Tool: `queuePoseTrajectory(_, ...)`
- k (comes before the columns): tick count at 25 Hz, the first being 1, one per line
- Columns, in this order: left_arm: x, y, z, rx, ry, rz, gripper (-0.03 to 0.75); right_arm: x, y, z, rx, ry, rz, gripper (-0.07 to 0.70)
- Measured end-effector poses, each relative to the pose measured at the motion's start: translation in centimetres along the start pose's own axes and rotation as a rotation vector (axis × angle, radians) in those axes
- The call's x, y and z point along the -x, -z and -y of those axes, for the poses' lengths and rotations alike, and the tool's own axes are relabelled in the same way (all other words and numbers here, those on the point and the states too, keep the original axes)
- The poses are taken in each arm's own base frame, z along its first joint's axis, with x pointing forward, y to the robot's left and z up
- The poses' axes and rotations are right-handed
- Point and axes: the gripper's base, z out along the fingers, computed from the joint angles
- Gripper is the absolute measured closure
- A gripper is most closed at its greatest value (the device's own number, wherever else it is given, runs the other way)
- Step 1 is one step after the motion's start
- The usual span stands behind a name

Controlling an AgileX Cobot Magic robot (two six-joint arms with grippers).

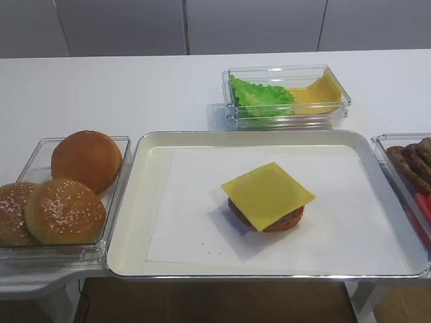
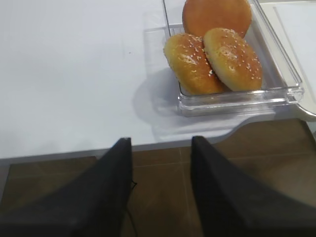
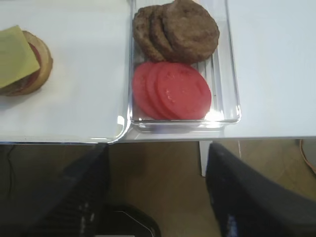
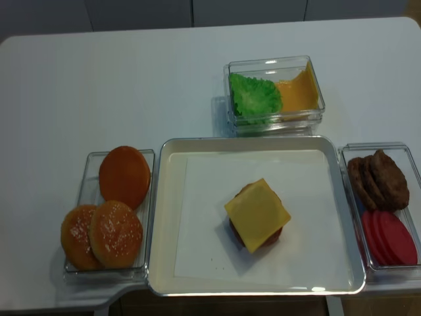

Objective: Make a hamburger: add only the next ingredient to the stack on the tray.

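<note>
The yellow cheese slice (image 1: pixel 268 194) lies flat on top of the stack (image 1: pixel 279 223), whose patty, red rim and tan bun half show beneath its edges. The stack sits near the middle of the paper-lined metal tray (image 1: pixel 269 136). In the right wrist view the cheese slice (image 3: pixel 12 57) and the stack (image 3: pixel 43 66) are at the far left. My right gripper (image 3: pixel 158 147) is open and empty, hanging off the table's front edge over the floor. My left gripper (image 2: pixel 161 140) is also open and empty, below the front edge near the buns. Neither gripper shows in the high views.
A clear bin (image 1: pixel 337 114) behind the tray holds green lettuce (image 1: pixel 262 96) and more cheese. Sesame buns (image 2: pixel 217 54) fill the bin left of the tray. The bin right of the tray holds brown patties (image 3: pixel 177 29) and tomato slices (image 3: pixel 173 91).
</note>
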Motion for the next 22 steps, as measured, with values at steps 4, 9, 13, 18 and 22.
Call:
queuePoseTrajectory(4,0.0,0.0,0.0,0.000,0.000,0.000,0.416,-1.2,1.0,-0.1,0.006,0.005,0.059,0.171)
queuePoseTrajectory(9,0.0,0.0,0.0,0.000,0.000,0.000,0.417,-3.9,1.3,-0.1,0.016,0.015,0.121,0.171)
queuePoseTrajectory(13,0.0,0.0,0.0,0.000,0.000,0.000,0.417,-5.9,1.7,-0.1,0.020,0.022,0.186,0.171)
queuePoseTrajectory(18,0.0,0.0,0.0,0.000,0.000,0.000,0.417,-8.2,1.8,0.0,0.023,0.030,0.259,0.171)
queuePoseTrajectory(22,0.0,0.0,0.0,0.000,0.000,0.000,0.416,-9.0,1.2,0.1,0.025,0.030,0.261,0.171)
